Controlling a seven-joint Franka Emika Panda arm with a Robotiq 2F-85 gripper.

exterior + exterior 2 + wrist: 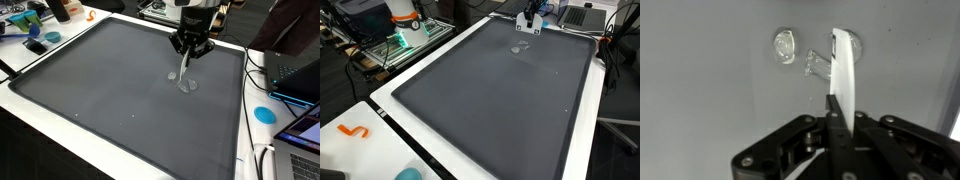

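Toward 1 o'clock on mat [100,95], claw [190,45] clamped on white utensil [845,65], prob. mid-carry; clear piece [785,46] at 9 o'clock; nxt needs slow approach.

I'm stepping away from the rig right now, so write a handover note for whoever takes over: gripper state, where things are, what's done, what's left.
Gripper: shut on the flat white plastic strip, gripped near one end, with the other end pointing down at the dark grey mat.
Things: a small clear round plastic piece lies on the mat, apart from the strip. Two more clear pieces sit right beside the strip; I cannot tell if they touch.
Done: the strip is grasped.
Left: the strip is not yet released, and all three clear pieces lie loose on the mat.
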